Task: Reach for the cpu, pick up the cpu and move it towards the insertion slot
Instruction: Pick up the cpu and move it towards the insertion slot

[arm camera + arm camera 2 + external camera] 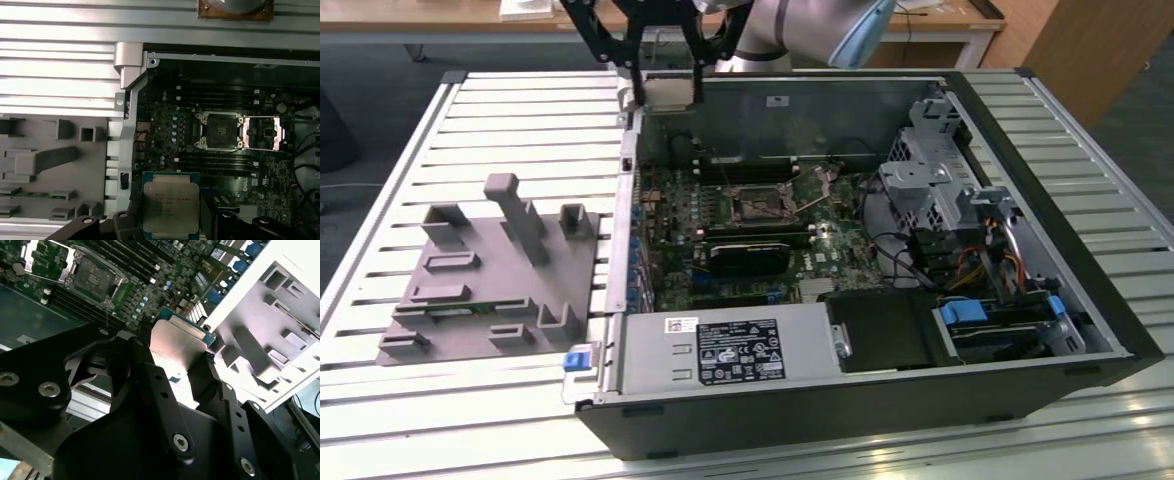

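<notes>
**Chip held aloft at the case's back corner**

Gripper (662, 78) raised over the far corner of the open computer case (1067, 330), at about 11 o'clock from the socket (757, 203) in the exterior view. Fingers (150, 375) clamped on the cpu (667, 92), one black finger against each opposite edge, chip well clear of the board. In the second wrist view, the cpu (181, 342) tilted, its silvery top catching the light, a thin teal-green edge showing along the far side. In the first wrist view, the cpu (171, 204) seen flat-on, silver lid with a green rim, fingertips (209, 215) pressed to its sides.

Socket open and bare: black square bed (220, 131) inside a silvery frame, hinged metal plate (263, 134) folded out just beside it. Also visible in the second wrist view, near the picture's far corner (95, 276). Long black memory slots (215, 95) flanking the socket on two sides, green circuit board (720, 215) all around.

Grey plastic fixture (487, 270) with upright blocks lying on the ribbed aluminium table (534, 110), outside the case wall, at roughly 9 o'clock from the socket in the exterior view. Possibly a small green strip seated in one of its pockets; hard to tell. Labelled silver power supply (720, 352) at the case's near edge, at about 6 o'clock from the socket.
</notes>
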`<state>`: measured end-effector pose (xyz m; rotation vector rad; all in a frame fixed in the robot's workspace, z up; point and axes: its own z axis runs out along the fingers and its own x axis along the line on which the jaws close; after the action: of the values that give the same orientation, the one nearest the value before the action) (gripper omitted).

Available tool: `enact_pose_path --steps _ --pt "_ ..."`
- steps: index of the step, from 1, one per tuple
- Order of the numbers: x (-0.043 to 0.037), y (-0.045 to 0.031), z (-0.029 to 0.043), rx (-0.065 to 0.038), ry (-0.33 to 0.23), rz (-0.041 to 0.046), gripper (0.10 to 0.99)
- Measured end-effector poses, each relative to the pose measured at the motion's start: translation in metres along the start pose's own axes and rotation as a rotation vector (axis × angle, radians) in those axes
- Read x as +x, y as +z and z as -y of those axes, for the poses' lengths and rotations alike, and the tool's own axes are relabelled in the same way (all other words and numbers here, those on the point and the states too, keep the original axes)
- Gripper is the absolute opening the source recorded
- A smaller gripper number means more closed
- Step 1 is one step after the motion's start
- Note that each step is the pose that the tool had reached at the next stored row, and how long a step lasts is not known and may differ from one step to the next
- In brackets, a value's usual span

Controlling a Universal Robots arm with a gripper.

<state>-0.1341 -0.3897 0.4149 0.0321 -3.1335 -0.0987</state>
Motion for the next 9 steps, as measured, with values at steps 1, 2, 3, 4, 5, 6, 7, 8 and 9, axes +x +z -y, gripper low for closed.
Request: enact_pose_path --steps 1,2,3,4,5,6,7,8,9 --pt "-0.0031 0.0002 -0.0015 0.0 0.0 0.0 0.541" --pt "-0.0061 0.0005 -0.003 0.0 0.0 0.0001 0.541" --pt "-0.0092 0.0007 -0.0046 0.0 0.0 0.0 0.541" --pt "-0.0122 0.001 -0.0061 0.0 0.0 0.0 0.541" --pt "-0.0155 0.0013 -0.0079 0.0 0.0 0.0 0.541" --pt "-0.0184 0.0018 -0.0096 0.0 0.0 0.0001 0.541" --pt "-0.0214 0.0021 -0.0113 0.0 0.0 0.0001 0.541" --pt "-0.0244 0.0024 -0.013 0.0 0.0 0.0 0.541" --pt "-0.0272 0.0027 -0.0148 0.0 0.0 0.0 0.541"
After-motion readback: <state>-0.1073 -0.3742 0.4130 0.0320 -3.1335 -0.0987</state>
